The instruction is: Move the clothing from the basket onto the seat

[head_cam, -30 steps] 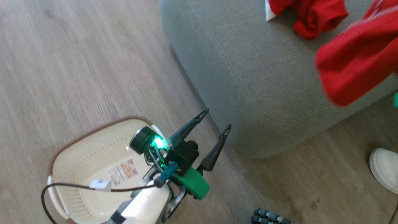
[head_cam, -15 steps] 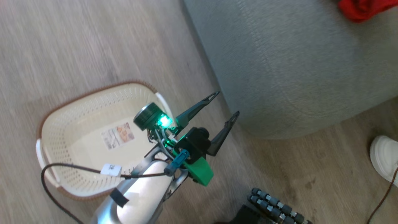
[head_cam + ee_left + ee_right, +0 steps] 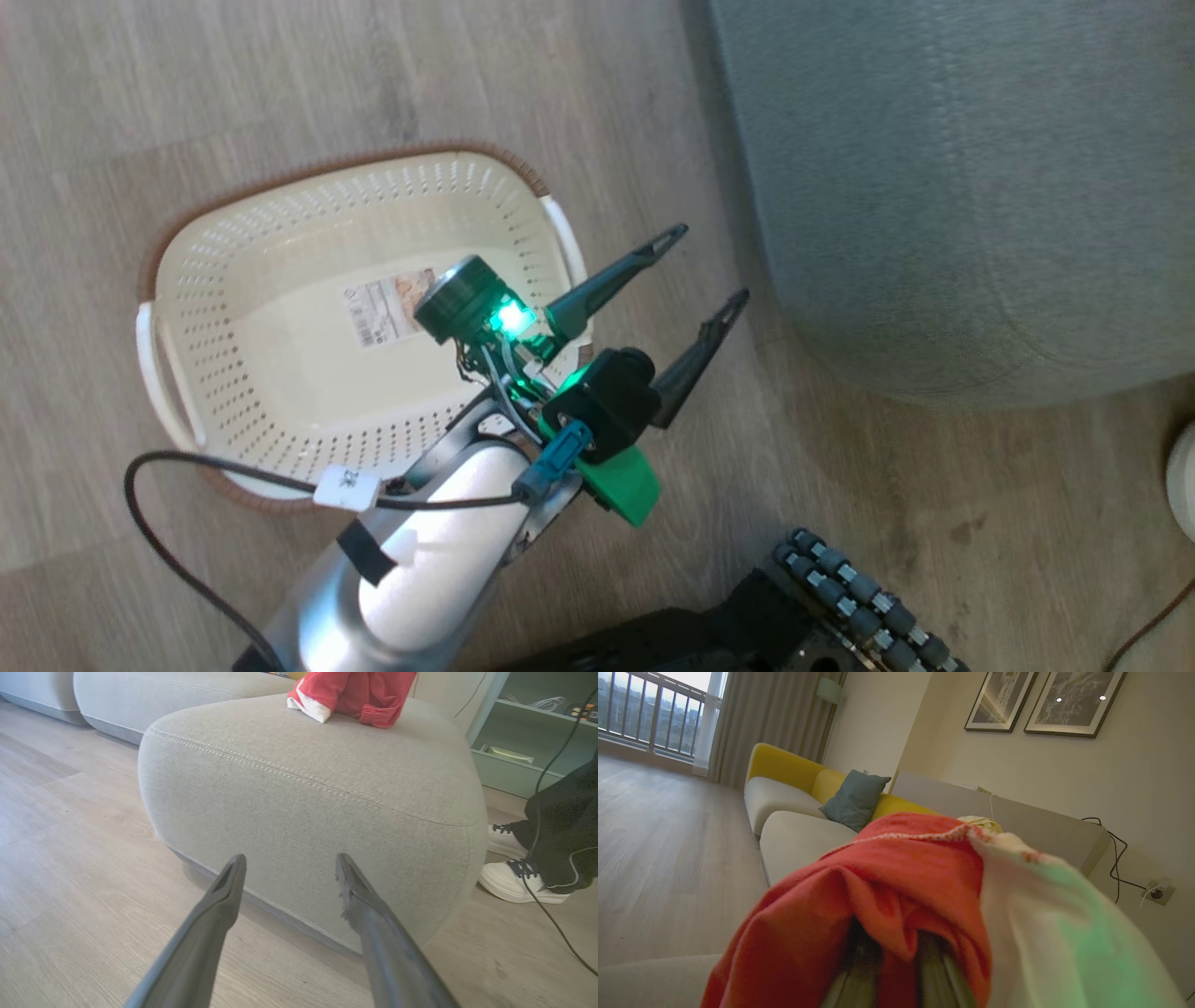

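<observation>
The cream basket (image 3: pixel 233 411) lies on the wood floor with nothing in it but the paper label (image 3: pixel 390 306) on its bottom. Beside its right handle, above the floor, my left gripper (image 3: pixel 711 265) stands open and holds nothing; in the left wrist view it (image 3: pixel 288 859) faces the side of the grey seat (image 3: pixel 327 793). The seat (image 3: pixel 952 187) is to the right of the basket. A piece of red clothing (image 3: pixel 357 693) with a white band lies on top of the seat. My right gripper (image 3: pixel 894 942) is shut on another red and white garment (image 3: pixel 896 891) draped over its fingers.
A person's white shoes (image 3: pixel 518 879) and dark trouser leg (image 3: pixel 565 826) are right of the seat; one shoe (image 3: pixel 1182 481) shows at the head view's right edge. A cable (image 3: pixel 546 891) trails there. A green shelf (image 3: pixel 523 756) stands behind. My dark base (image 3: pixel 822 607) is below.
The head camera has swung, so the basket now sits higher and the seat has slid right. The red garments have left the head view. The left gripper stays open.
</observation>
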Controlling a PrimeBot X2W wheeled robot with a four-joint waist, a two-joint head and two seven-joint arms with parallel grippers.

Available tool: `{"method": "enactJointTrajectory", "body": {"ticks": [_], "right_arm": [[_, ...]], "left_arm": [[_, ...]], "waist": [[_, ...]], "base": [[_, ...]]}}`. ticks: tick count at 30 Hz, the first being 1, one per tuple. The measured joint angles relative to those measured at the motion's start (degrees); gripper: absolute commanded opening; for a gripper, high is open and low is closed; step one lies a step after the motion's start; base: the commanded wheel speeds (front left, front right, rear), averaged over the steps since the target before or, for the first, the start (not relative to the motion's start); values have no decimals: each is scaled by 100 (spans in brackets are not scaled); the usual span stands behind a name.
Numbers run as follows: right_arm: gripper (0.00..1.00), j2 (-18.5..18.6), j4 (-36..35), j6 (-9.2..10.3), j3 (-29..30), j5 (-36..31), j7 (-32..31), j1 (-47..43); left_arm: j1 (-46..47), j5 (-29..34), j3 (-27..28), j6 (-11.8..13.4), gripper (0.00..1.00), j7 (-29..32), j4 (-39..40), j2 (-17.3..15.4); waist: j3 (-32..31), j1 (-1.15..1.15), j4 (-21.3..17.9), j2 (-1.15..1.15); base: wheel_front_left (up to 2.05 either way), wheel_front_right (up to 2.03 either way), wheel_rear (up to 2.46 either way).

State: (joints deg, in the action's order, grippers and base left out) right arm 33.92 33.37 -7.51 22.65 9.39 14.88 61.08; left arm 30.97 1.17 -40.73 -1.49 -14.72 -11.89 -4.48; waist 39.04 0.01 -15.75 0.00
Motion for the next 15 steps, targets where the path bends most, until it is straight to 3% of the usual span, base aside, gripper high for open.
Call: {"method": "enactJointTrajectory", "body": {"ticks": [15], "right_arm": [[0,-366,1583,0,-541,-727,-1,64]], "left_arm": [[259,-12,-56,176,100,-1,71,-104]], "waist": [[475,-1,266,0]], "base": [[0,0,0]]}}
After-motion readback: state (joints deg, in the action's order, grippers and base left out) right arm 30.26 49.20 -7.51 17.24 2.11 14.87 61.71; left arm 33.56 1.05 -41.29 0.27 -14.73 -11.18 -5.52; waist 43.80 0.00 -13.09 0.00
